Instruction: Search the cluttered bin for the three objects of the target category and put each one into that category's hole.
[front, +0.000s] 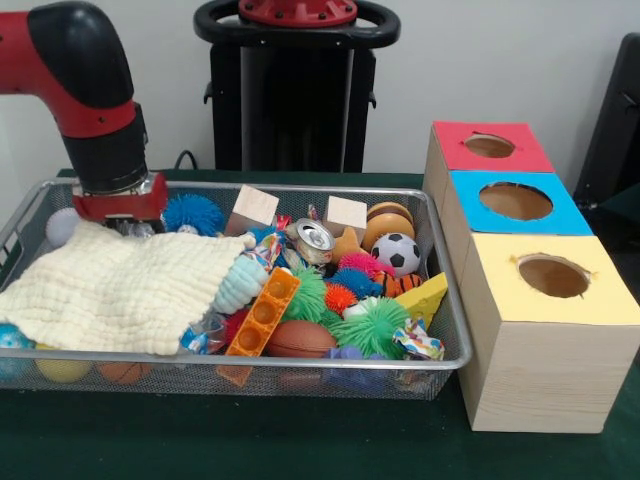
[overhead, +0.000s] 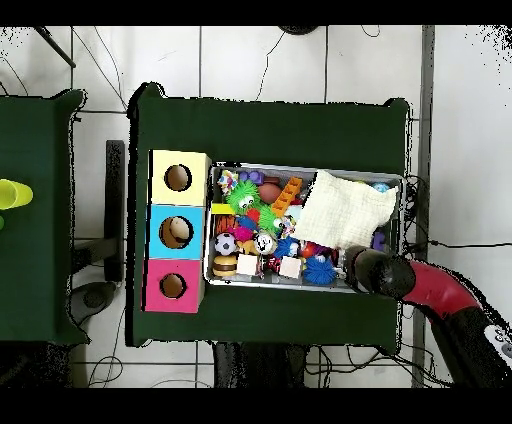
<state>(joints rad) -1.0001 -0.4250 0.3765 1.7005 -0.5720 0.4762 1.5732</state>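
Green-clothed table, gripper (front: 128, 222) low in the wire bin (front: 452, 330) at the cream cloth (front: 110, 285), opening indiscernible.

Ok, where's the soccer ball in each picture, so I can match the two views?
Front view: the soccer ball sits in the wire bin's right part, toward the far rim, just below a wooden burger toy.
Overhead view: the soccer ball lies at the bin's left end, beside the blue-topped box.
Shared landmark: the burger toy touches the ball in both views.
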